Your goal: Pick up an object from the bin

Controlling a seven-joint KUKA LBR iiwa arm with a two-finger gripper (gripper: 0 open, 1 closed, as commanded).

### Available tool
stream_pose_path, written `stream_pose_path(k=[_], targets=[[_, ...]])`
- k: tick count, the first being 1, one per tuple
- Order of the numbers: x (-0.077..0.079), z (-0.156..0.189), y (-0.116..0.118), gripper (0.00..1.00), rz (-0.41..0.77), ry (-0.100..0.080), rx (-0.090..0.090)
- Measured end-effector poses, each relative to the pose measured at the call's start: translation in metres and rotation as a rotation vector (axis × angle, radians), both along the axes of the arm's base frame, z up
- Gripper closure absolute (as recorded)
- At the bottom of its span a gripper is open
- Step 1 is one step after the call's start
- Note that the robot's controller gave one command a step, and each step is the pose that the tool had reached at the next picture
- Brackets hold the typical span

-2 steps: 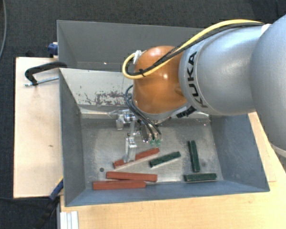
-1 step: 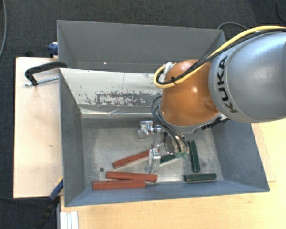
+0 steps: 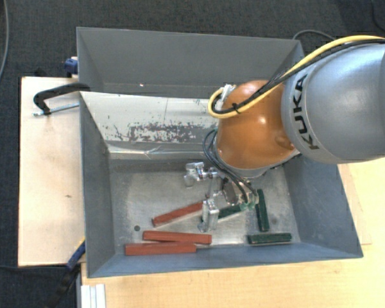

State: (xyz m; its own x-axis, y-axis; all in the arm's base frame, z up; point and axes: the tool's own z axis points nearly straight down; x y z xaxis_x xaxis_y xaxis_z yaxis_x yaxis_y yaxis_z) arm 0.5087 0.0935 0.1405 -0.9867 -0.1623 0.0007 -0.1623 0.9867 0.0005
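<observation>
— Grey metal bin (image 3: 93, 172). What along its front, starting at the left?
— Two flat sticks side by side near the front wall: front red-brown stick (image 3: 160, 249), second red-brown stick (image 3: 177, 237) just behind it.
— Next to the right?
— Slanted red-brown stick (image 3: 176, 215), rising rightward, right end just beside the nearer of the jaws.
— State of the jaws?
— Spread wide apart, low at mid-bin, gripping nothing. Back finger (image 3: 194, 171) well clear of the slanted stick.
— Further right?
— Short green stick (image 3: 230, 213), partly hidden under the jaws. Then long green stick (image 3: 262, 210) running front to back, and flat green stick (image 3: 269, 239) by the front wall.
</observation>
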Motion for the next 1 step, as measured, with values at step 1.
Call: stream_pose_path(k=[1], targets=[[0.0051,-0.0698,0.0238,0.00,-0.184,0.000,0.000]])
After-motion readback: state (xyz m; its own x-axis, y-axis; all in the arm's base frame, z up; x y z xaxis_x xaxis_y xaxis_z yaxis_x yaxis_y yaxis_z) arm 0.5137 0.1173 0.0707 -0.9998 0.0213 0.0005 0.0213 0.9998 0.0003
